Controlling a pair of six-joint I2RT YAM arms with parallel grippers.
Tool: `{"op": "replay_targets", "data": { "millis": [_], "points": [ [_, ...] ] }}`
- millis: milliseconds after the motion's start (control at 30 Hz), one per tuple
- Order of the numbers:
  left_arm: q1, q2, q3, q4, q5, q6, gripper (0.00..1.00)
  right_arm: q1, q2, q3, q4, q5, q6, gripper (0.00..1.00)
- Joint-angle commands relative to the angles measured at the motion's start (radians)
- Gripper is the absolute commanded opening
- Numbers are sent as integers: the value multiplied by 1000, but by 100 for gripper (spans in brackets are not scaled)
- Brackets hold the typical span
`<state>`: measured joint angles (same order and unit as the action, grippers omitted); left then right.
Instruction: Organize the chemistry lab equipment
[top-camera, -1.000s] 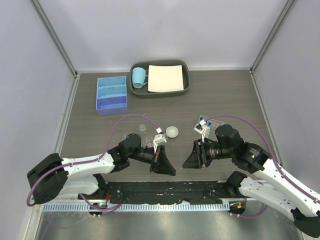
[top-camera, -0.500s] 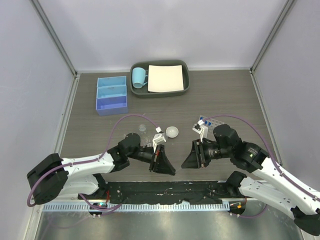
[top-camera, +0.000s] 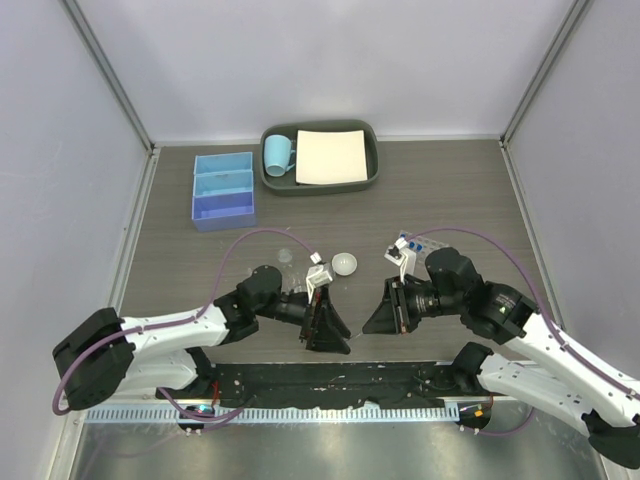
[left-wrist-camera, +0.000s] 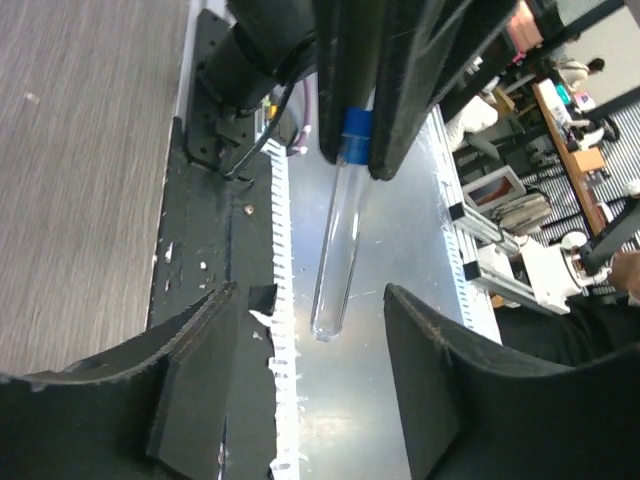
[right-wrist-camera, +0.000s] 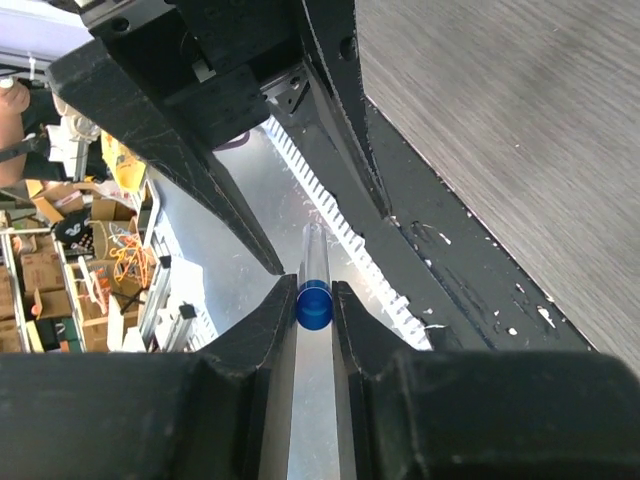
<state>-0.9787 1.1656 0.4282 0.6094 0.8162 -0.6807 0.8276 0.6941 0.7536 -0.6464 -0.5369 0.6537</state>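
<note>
The right gripper (right-wrist-camera: 313, 295) pinches the tube (left-wrist-camera: 338, 240) by its blue cap (left-wrist-camera: 357, 122), holding it in the air, its length running straight into the spread-apart left gripper (left-wrist-camera: 310, 300), whose fingers (left-wrist-camera: 200, 370) flank the round end without touching

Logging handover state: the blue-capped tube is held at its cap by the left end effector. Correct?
No. The right end effector holds the blue-capped tube at its cap, as the right wrist view shows. The left end effector stands open around the tube's lower end, not touching it.
</note>
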Motion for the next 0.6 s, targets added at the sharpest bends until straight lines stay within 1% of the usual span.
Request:
{"op": "replay_targets", "data": {
  "millis": [0, 33, 67, 100, 167, 200, 233, 267, 300, 333, 367, 433, 467, 533, 567],
  "points": [
    [8, -72, 76, -231, -170, 42, 66, 4, 31, 81, -27, 104, -37, 12],
    [8, -87, 121, -293, -210, 55, 67, 5, 38, 96, -47, 123, -43, 11],
    [8, -101, 145, -360, -279, 66, 67, 5, 44, 101, -52, 136, -46, 11],
    [8, -131, 168, -499, -424, 72, 67, 5, 50, 105, -56, 155, -51, 11],
    [11, -155, 237, -617, -569, 73, 67, 5, 73, 134, -94, 238, -65, 10],
    [11, -167, 260, -748, -631, 70, 67, 7, 77, 148, -113, 282, -72, 9],
    [11, -170, 303, -805, -775, 52, 66, 4, 99, 177, -155, 369, -78, 8],
    [12, -170, 326, -865, -843, 43, 65, 4, 108, 193, -174, 423, -84, 8],
    [12, -169, 348, -978, -909, 30, 65, 2, 119, 207, -194, 474, -85, 7],
    [12, -162, 380, -1025, -998, 15, 61, -1, 128, 236, -235, 521, -82, 7],
    [12, -161, 391, -1090, -1028, -3, 60, -11, 155, 251, -255, 631, -78, 7],
    [12, -165, 393, -1112, -1048, -10, 59, -21, 179, 289, -301, 714, -72, 7],
    [12, -168, 388, -1116, -1055, -17, 59, -34, 202, 299, -311, 780, -66, 7],
    [12, -176, 373, -1114, -1052, -22, 58, -59, 226, 312, -323, 834, -65, 7],
    [12, -179, 366, -1114, -1048, -22, 57, -99, 248, 313, -325, 868, -72, 7]
  ]
}}
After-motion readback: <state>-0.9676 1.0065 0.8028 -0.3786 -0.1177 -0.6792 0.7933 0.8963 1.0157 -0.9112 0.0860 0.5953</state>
